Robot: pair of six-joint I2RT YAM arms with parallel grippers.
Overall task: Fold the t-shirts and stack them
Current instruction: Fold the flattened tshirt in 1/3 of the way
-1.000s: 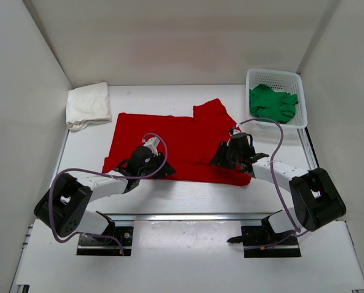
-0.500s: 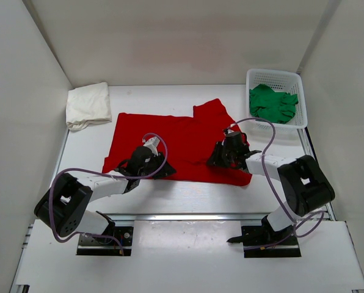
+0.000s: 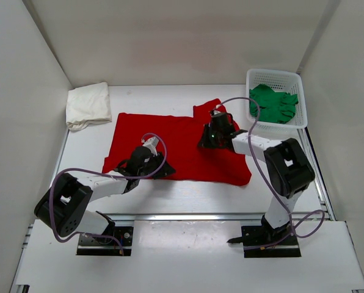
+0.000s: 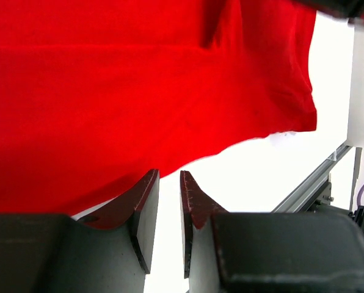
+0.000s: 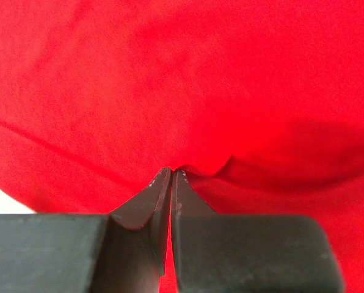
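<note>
the red t-shirt (image 3: 170,137) lies spread flat mid-table (image 3: 188,189), its long axis running left to right; a sleeve juts toward the far side at its right end, so the shoulders likely point right and the hem left

the right gripper (image 5: 171,173) is clamped on a small pucker of red cloth near that far sleeve; the left gripper (image 4: 168,177) sits at the middle of the near edge, jaws a narrow gap apart with no cloth seen between

to fold well, lift the pinch only just clear, carry the sleeve inward over the body, keep the near edge pinned, lay it without wrinkles

the white t-shirt (image 3: 88,105) rests far left, the green t-shirt (image 3: 272,102) in the basket (image 3: 273,76)
</note>
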